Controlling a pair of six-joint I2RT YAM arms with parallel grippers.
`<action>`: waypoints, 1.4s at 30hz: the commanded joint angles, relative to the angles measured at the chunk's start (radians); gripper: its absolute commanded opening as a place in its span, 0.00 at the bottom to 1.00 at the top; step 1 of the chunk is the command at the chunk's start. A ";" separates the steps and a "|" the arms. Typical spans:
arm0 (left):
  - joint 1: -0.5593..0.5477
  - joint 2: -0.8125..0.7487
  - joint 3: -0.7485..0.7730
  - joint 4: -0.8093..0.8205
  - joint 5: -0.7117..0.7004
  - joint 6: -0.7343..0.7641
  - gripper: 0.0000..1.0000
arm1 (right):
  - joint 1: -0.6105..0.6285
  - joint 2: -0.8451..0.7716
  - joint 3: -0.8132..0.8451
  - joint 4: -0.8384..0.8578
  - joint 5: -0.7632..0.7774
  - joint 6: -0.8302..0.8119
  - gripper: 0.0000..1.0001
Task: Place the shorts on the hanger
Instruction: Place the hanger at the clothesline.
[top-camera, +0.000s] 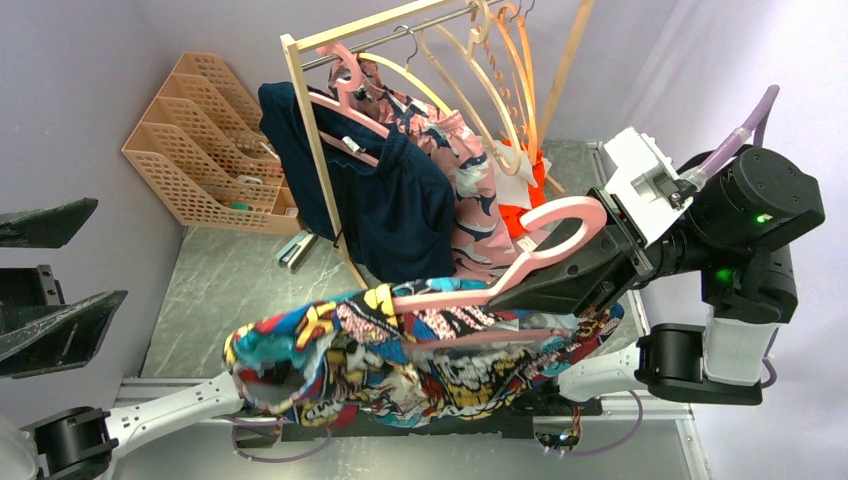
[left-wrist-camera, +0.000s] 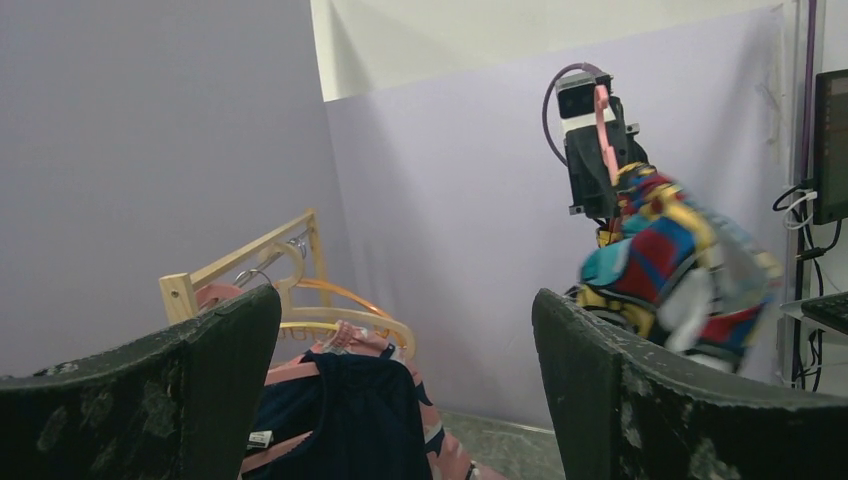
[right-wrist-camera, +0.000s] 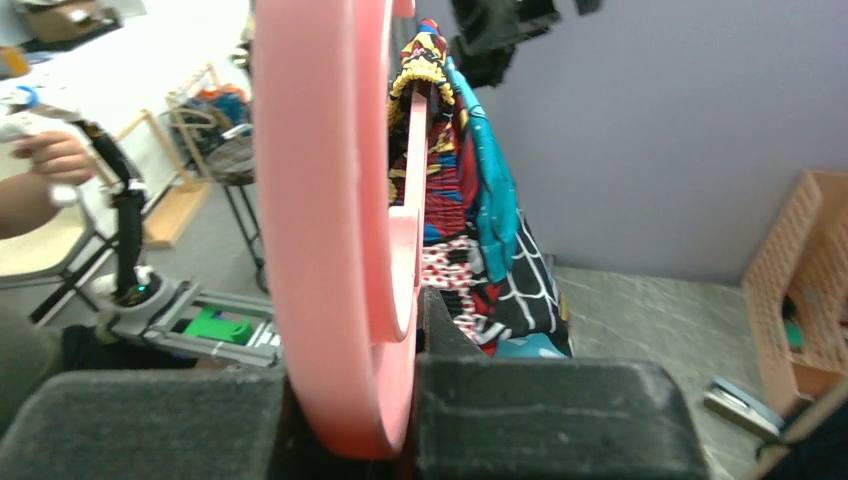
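The pale-pink hanger (top-camera: 520, 262) is held in the air over the near middle of the table. My right gripper (top-camera: 545, 283) is shut on it just below its hook. The comic-print shorts (top-camera: 400, 365) hang on the hanger, spread along its width. In the right wrist view the hanger (right-wrist-camera: 320, 200) is clamped edge-on between my fingers (right-wrist-camera: 560, 420), with the shorts (right-wrist-camera: 470, 230) beyond. My left gripper (top-camera: 55, 275) is open and empty at the far left, apart from the shorts. Its view shows the shorts (left-wrist-camera: 680, 270) at the right.
A wooden rack (top-camera: 310, 130) at the back holds a navy garment (top-camera: 400, 210), a pink patterned garment (top-camera: 470, 200), cream hangers (top-camera: 470, 70) and orange hangers (top-camera: 520, 70). An orange file organiser (top-camera: 200, 150) stands back left. A small grey object (top-camera: 295, 250) lies beside it.
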 joint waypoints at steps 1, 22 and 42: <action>0.004 0.021 0.012 -0.025 -0.042 0.020 0.99 | -0.047 -0.040 -0.032 0.248 -0.233 0.080 0.00; 0.004 -0.016 -0.252 0.000 -0.065 -0.005 0.98 | -0.079 -0.138 -0.320 -0.259 0.448 0.009 0.00; 0.004 -0.020 -0.558 0.092 0.036 -0.055 0.98 | -0.100 -0.107 -0.501 -0.426 0.936 0.248 0.00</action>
